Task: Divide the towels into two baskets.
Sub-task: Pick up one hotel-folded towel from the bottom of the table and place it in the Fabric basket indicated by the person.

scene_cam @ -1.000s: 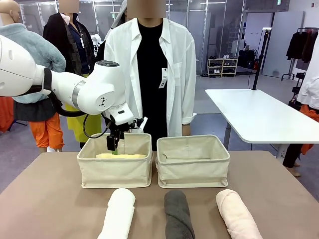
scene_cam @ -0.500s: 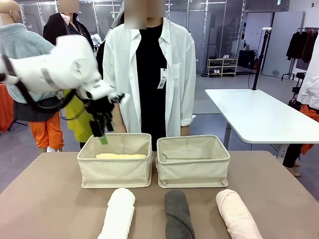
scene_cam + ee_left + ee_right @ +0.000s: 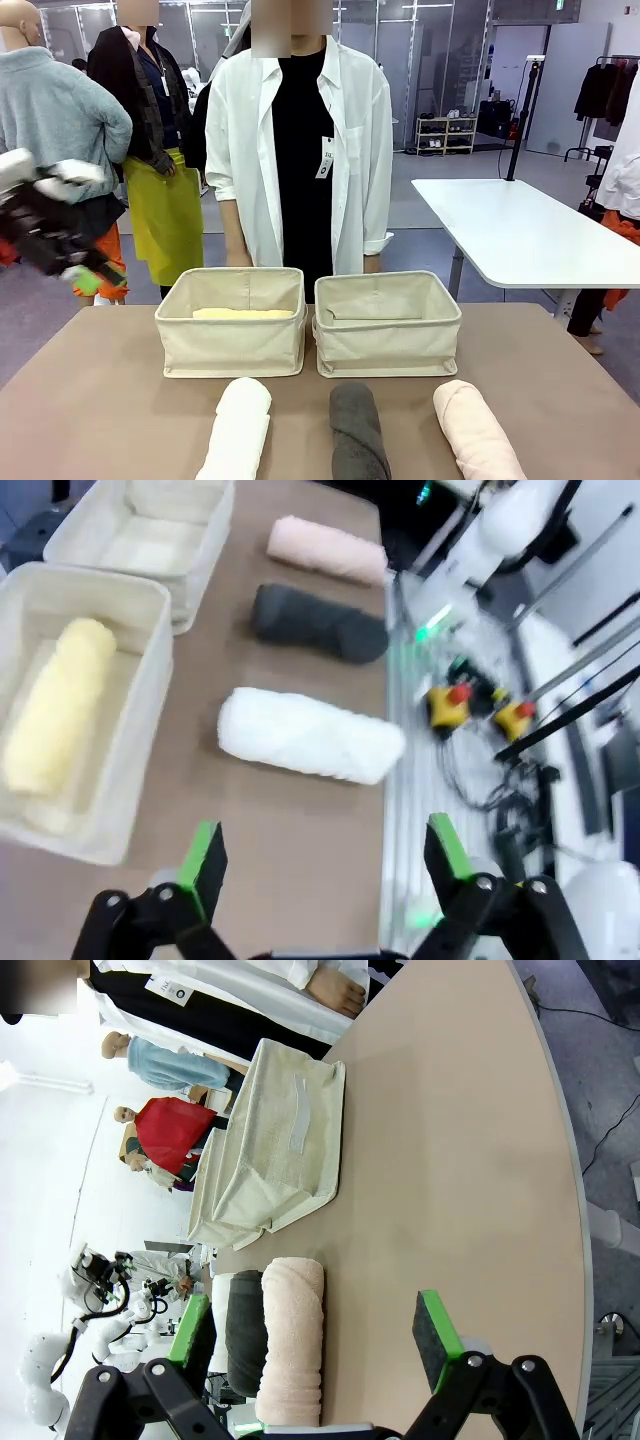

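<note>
L gripper (image 3: 62, 258) hangs blurred at the far-left edge of the front view, off the table (image 3: 100, 400) and well apart from the L basket (image 3: 230, 345). In its wrist view the L gripper (image 3: 325, 852) has its green pads wide apart w/ nothing between them. R gripper (image 3: 312, 1325) likewise has its jaws spread w/ nothing gripped, and looks along the table from the right side.

Yellow towel (image 3: 245, 313) lies inside the L basket, long axis left-right along the basket's length; in the L wrist view the roll (image 3: 55, 715) sits on the floor of that basket (image 3: 140, 745). R basket (image 3: 388, 345) stands just beside it on the right, walls near touching; its bare floor shows in the L wrist view (image 3: 205, 550).

3 rolls lie in a row on the table near side of the baskets, each w/ long axis running near-far:
- white towel (image 3: 238, 425) in front of the L basket, near end angled a bit left.
- grey towel (image 3: 357, 428) in the middle, about straight.
- pink towel (image 3: 475, 430) on the right, near end angled right.

They lie apart, not touching each other or the baskets. In the R wrist view the pink towel (image 3: 292, 1340) is closest, w/ the grey towel (image 3: 240, 1345) just beyond it.

Person (image 3: 300, 130) stands at the far side behind both baskets.
</note>
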